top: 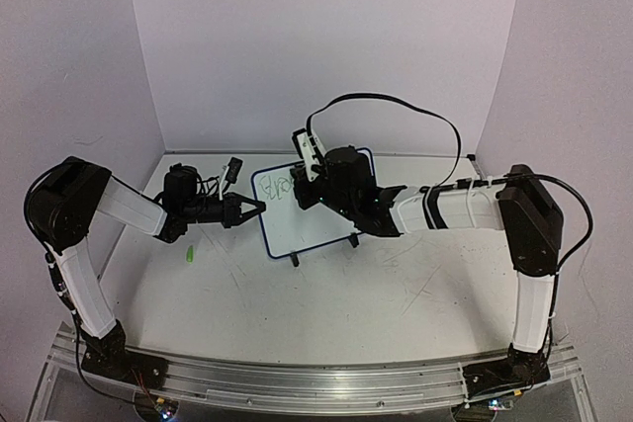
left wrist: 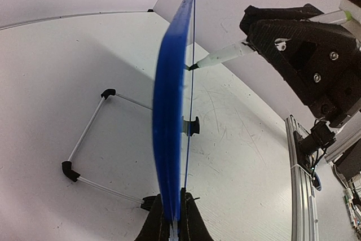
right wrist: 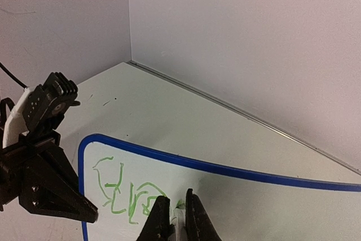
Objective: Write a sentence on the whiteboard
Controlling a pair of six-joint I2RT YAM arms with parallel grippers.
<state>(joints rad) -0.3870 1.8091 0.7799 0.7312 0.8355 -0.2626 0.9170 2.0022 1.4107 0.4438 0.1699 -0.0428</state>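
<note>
Whiteboard stands on edge mid-table, with its wire stand behind it. Left gripper is clamped on the board's left edge. Right gripper is clamped on a pen, tip touching the board face. Sentence: green lettering in the board's upper left corner, not legible. A small green piece lies on the table, left of the board.

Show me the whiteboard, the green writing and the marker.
whiteboard (top: 309, 224): top view, bare white face.
green writing (right wrist: 130, 198): right wrist view, middle strokes.
marker (left wrist: 223, 56): left wrist view, white barrel.
</note>
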